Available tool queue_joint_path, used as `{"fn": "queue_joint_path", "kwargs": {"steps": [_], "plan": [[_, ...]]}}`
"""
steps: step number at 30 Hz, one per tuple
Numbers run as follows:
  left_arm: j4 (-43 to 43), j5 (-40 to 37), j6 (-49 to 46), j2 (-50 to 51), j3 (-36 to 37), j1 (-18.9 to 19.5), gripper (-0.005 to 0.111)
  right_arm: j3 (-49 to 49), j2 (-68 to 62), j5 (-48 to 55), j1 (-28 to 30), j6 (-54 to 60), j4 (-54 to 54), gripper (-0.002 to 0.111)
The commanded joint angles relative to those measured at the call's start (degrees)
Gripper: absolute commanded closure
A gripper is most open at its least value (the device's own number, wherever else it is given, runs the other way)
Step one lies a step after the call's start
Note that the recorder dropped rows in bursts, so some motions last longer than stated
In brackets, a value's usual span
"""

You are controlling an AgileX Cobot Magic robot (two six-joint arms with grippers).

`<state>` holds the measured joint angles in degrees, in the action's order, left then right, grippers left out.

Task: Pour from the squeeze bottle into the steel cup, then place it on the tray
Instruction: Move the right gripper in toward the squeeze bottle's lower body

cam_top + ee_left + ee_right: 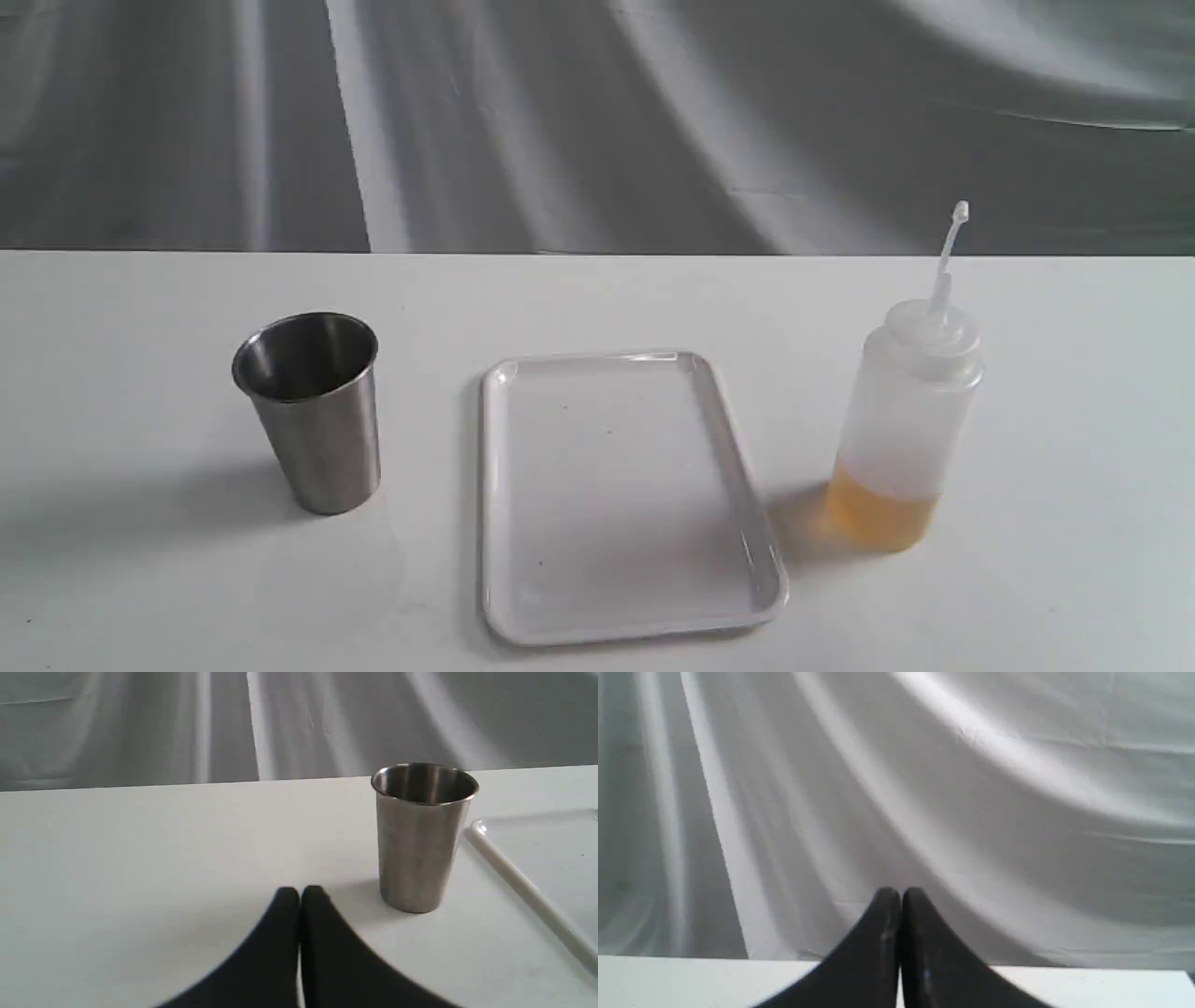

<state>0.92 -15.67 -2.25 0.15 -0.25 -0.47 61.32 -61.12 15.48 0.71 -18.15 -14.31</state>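
The squeeze bottle stands upright on the right of the white table, amber liquid at its bottom and its thin nozzle pointing up. The steel cup stands upright on the left, seen closer in the left wrist view as cup. Between them lies the white tray with nothing on it; its corner rim shows beside the cup. My left gripper is shut and holds nothing, short of the cup. My right gripper is shut too, with only backdrop beyond it. Neither gripper shows in the exterior view.
A grey draped cloth hangs behind the table's far edge. The white tabletop stretches around all three objects.
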Motion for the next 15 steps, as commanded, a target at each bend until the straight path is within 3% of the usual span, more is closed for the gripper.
{"fn": "queue_joint_path", "kwargs": {"steps": [1,15], "plan": [[0.04,0.43,0.26,-0.15,0.25,-0.36,0.107,-3.99,0.34,-3.52,-0.26,-0.13,1.56,0.108],[0.04,0.43,0.15,-0.15,0.25,-0.36,0.107,-29.62,0.23,-40.88,-0.26,-0.13,1.56,0.108]]}}
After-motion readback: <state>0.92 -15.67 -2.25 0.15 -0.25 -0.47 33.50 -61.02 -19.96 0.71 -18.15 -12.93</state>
